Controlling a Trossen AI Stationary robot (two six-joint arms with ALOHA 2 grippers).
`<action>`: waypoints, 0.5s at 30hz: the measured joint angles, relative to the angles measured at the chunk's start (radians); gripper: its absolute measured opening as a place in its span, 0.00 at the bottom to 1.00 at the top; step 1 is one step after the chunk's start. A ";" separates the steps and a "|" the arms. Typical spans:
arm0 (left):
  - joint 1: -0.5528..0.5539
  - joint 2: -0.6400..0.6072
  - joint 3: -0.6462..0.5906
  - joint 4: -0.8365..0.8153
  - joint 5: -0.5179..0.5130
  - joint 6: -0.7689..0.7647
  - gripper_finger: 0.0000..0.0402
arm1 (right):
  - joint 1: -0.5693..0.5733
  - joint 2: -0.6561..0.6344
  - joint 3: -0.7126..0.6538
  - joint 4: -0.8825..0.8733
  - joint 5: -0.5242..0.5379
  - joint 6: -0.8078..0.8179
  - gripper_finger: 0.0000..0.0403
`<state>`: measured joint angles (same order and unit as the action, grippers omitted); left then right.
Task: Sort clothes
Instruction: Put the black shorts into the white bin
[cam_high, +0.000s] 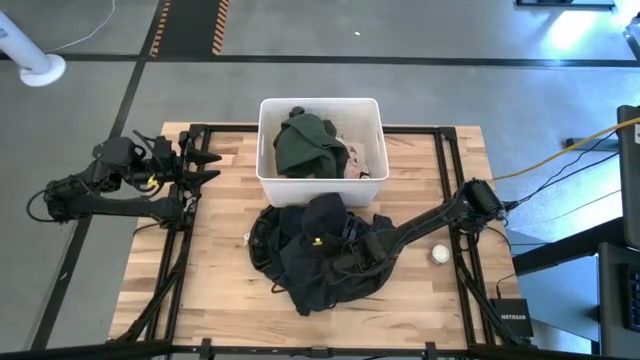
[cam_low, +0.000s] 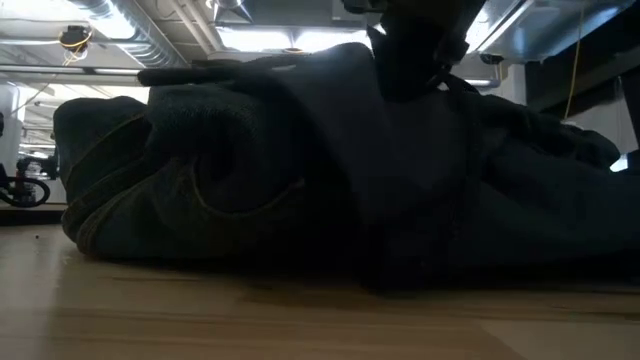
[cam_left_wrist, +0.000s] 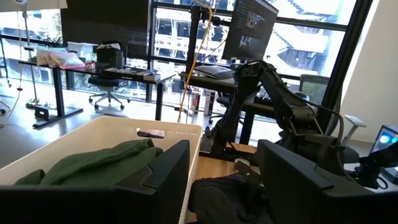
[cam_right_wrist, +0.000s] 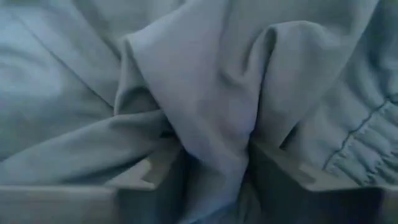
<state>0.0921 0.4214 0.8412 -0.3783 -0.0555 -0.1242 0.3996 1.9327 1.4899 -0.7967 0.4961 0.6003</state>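
Two fingers of the right gripper (cam_right_wrist: 214, 174) pinch a raised fold of the dark clothes pile (cam_high: 315, 250) at surface centre; the bin (cam_high: 268, 125) lies toward twelve o'clock. Left gripper (cam_high: 205, 165) waits open at nine o'clock, farther off.

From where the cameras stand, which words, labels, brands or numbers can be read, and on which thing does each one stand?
"NETGEAR": on the small black box beside the table's right front corner, high view; small, so the reading is uncertain.
Dark label on the white bin's rim, left wrist view: too small to read.
Monitor in the room behind: its screen text is too blurred to read.
Black clothes: no readable text.
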 joint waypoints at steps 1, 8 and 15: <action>0.000 0.000 0.000 0.000 0.000 0.000 0.45 | 0.000 0.000 0.000 0.000 0.001 0.000 0.39; 0.000 0.000 0.000 0.000 0.000 0.000 0.45 | -0.002 0.000 0.000 -0.007 0.000 0.016 0.05; 0.000 0.000 0.000 0.000 0.000 0.000 0.45 | -0.001 0.000 0.057 -0.037 0.023 0.048 0.10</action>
<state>0.0924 0.4214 0.8413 -0.3783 -0.0554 -0.1238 0.3988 1.9327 1.5469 -0.8336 0.5195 0.6487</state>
